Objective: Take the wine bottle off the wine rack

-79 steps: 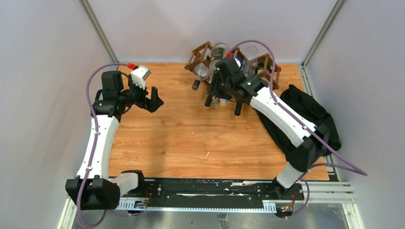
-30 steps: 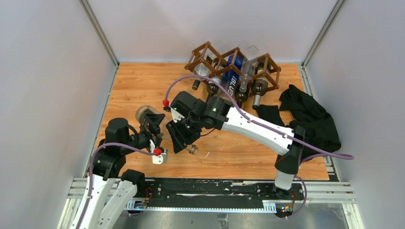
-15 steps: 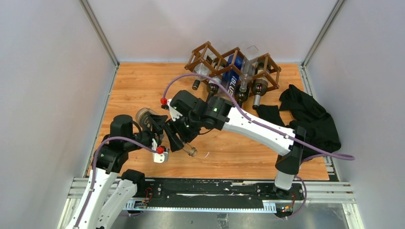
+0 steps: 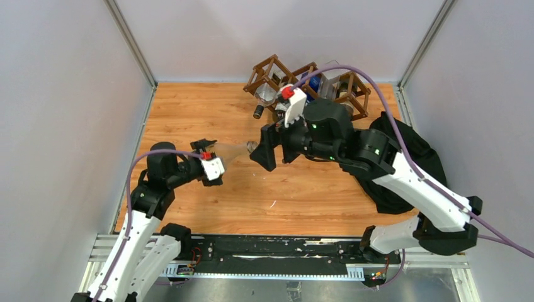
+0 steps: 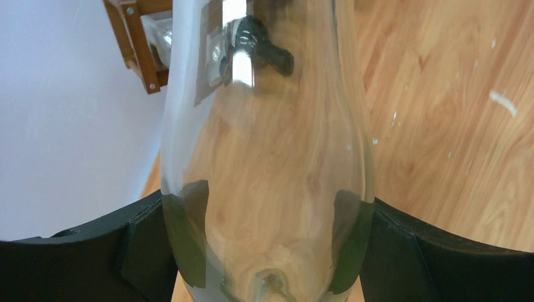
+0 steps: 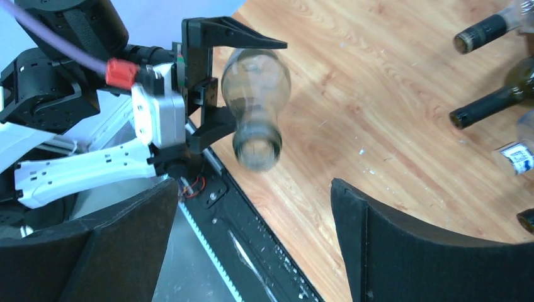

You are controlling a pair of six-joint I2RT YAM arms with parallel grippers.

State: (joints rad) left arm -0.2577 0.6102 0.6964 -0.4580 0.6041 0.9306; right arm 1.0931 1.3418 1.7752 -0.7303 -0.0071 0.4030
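Handover state, seen from above and from both wrists. The left gripper is clamped on the wine bottle, a clear glass one. Its two black pads press the wide body from either side, and the shoulder and neck run out past the fingertips. In the overhead view the bottle lies roughly level above the wooden table, clear of the wine rack, which stands well beyond the neck end at the far edge. The right gripper faces the bottle mouth with its jaws spread wide. Its fingers flank the line of the neck, and the wrist view shows a gap between them and the glass, so it grips nothing. To the outer side of the right gripper, two dark bottle necks jut over the table from the rack. A black cloth lies beneath the right arm.
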